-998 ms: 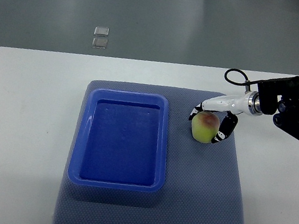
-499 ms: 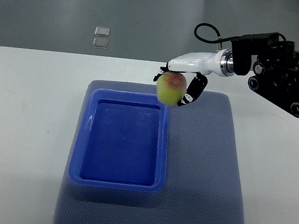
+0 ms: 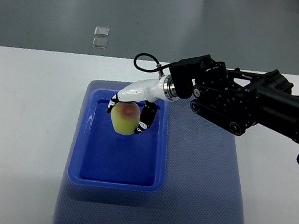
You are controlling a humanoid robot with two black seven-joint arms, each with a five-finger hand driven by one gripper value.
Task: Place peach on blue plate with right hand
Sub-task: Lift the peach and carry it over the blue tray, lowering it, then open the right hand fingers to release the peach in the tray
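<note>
A yellow-green peach (image 3: 124, 118) with a reddish top is held in my right hand (image 3: 131, 113), whose white and black fingers are curled around it. The hand holds the peach over the inside of the blue plate (image 3: 157, 148), a deep rectangular blue tray, toward its far half. I cannot tell whether the peach touches the tray floor. My right arm (image 3: 244, 100), black, reaches in from the right edge across the table. The left arm is out of view.
The tray stands on a blue-grey mat (image 3: 207, 180) on a white table (image 3: 20, 124). Two small clear squares (image 3: 100, 36) lie on the grey floor beyond the table's far edge.
My right hand lifted the peach off the mat to the right of the tray, carried it left past the tray's far right corner, and now holds it lower, over the tray's inside.
</note>
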